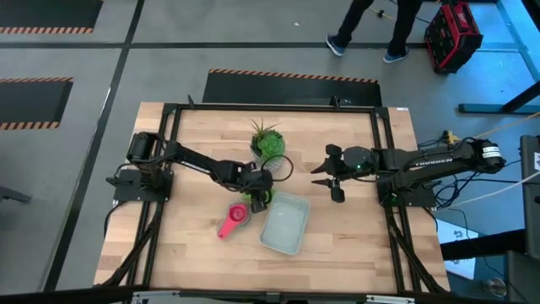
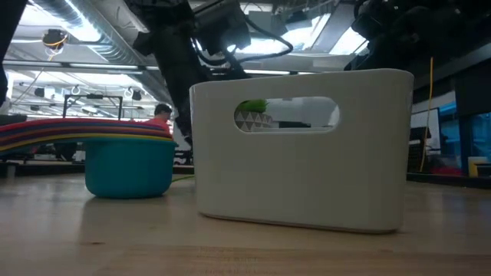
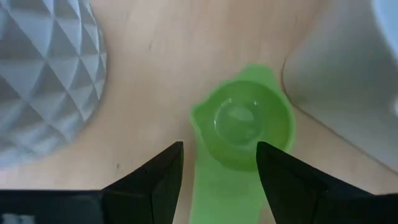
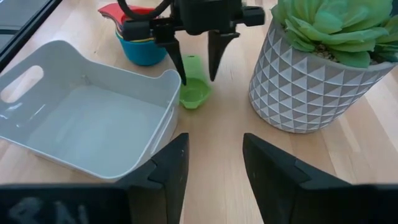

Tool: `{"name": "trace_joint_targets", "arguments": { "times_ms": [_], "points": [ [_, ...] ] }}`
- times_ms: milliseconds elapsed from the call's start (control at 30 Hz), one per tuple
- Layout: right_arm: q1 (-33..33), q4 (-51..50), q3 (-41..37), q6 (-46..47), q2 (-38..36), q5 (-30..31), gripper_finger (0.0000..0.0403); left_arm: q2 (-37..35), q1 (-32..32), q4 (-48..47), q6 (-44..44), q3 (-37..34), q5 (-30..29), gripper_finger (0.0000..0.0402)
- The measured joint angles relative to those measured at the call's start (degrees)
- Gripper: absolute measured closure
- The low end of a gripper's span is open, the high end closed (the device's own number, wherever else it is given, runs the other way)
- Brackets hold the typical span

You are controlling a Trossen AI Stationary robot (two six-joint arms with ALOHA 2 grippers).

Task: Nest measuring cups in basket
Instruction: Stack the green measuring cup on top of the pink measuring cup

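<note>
Hovering over the small green plastic measuring cup (image 3: pixel 249 127), the left gripper (image 3: pixel 217 171) had its jaws parted astride the flat handle, grasping nothing. The cup sat on the wooden counter (image 1: pixel 194 253) between the pale grey-blue rectangular basket (image 4: pixel 81 118) and the faceted white plant pot (image 4: pixel 311 81). It looked light, stiff and slippery; the handle seemed the surest hold. The right gripper (image 4: pixel 214 165) waited apart, jaws released.

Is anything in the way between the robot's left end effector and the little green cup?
Nothing visible is. The left end effector hangs open right above the small green plastic measuring cup, its fingers either side of the handle. The pale grey-blue rectangular basket and the white faceted plant pot stand beside the cup, not between.
</note>
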Motion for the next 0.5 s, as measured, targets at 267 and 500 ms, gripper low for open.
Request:
{"name": "trace_joint_targets", "arguments": {
  "times_ms": [267, 500],
  "points": [
    [0.0, 0.02, 0.0, -0.02, 0.0, 0.01, 0.0247, 0.0, -0.61, 0.15, -5.88, 0.02, -2.94, 0.0206],
    [0.0, 0.02, 0.0, -0.03, 0.0, 0.01, 0.0247, -0.04, -0.67, 0.13, -6.59, 0.02, -2.93, 0.0206]
  ]
}}
